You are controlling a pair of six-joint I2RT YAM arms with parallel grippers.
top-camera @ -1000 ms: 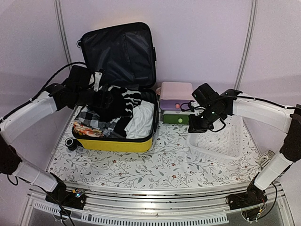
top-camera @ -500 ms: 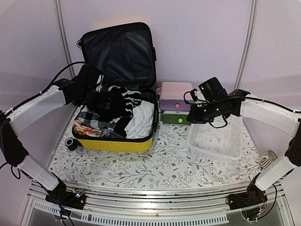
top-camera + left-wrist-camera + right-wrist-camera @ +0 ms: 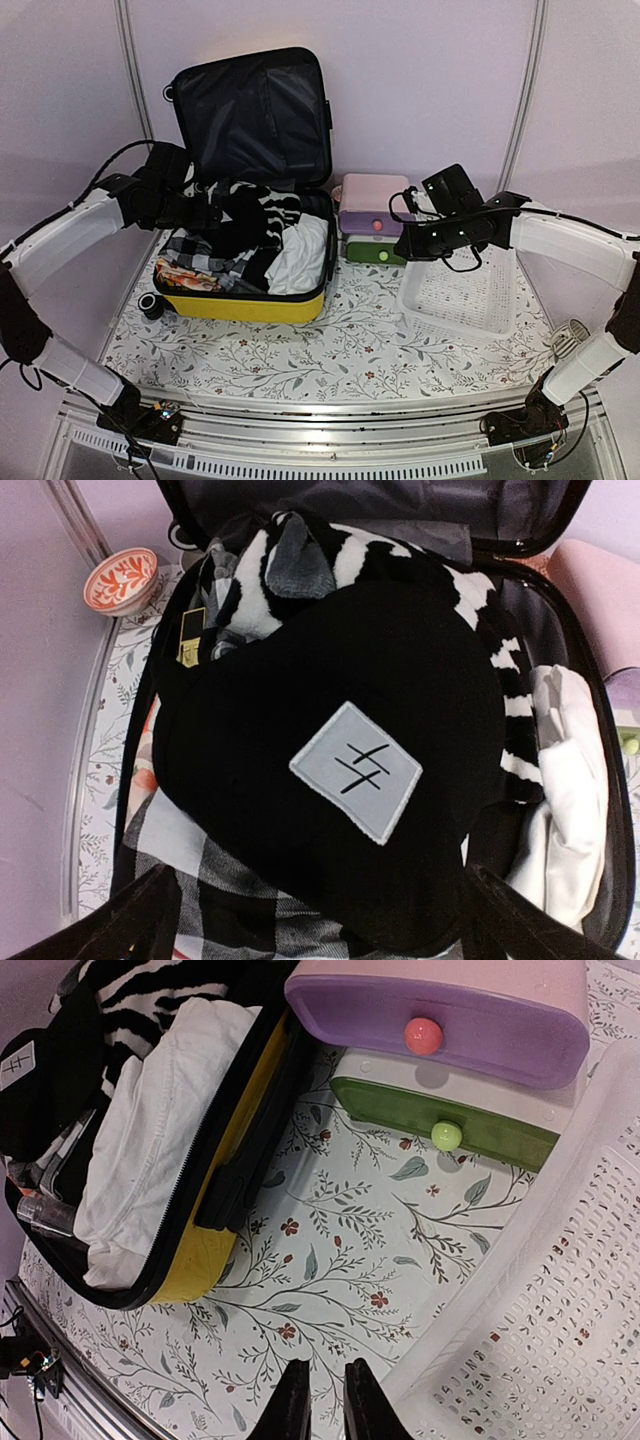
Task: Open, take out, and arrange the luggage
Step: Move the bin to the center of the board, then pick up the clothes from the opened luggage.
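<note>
A: Start at the near edge. What lies on the floral cloth?

B: The luggage, on the left half of the table. Its yellow shell faces the arms, with 1 black wheel at the near left corner.

A: Is it open?

B: Yes. The lid stands up at the back with its black lining showing. I'd count opening as done.

A: And taking things out?

B: Not begun, by the look of it. The lower half is packed full. Orange patterned cloth lies nearest, with plaid cloth behind it, a black cap with a grey patch sits on top, a white garment fills the right side, and a zebra-striped piece lies farther back.

A: What about the left gripper?

B: It hangs over the cap with its 2 fingers spread wide to either side, gripping nothing. I cannot tell whether they touch the fabric.

A: And the right one?

B: The right gripper hovers over the cloth between the luggage and the white basket. Its fingers are nearly together, with only a slit between them, and it is empty.

A: Is anything in the basket?

B: Nothing that I can see. Beyond it, the drawer box has both drawers closed.

A: So what's left?

B: Nearly everything. Every item has to come out and be arranged, and the cap looks like the likely first pick.
</note>
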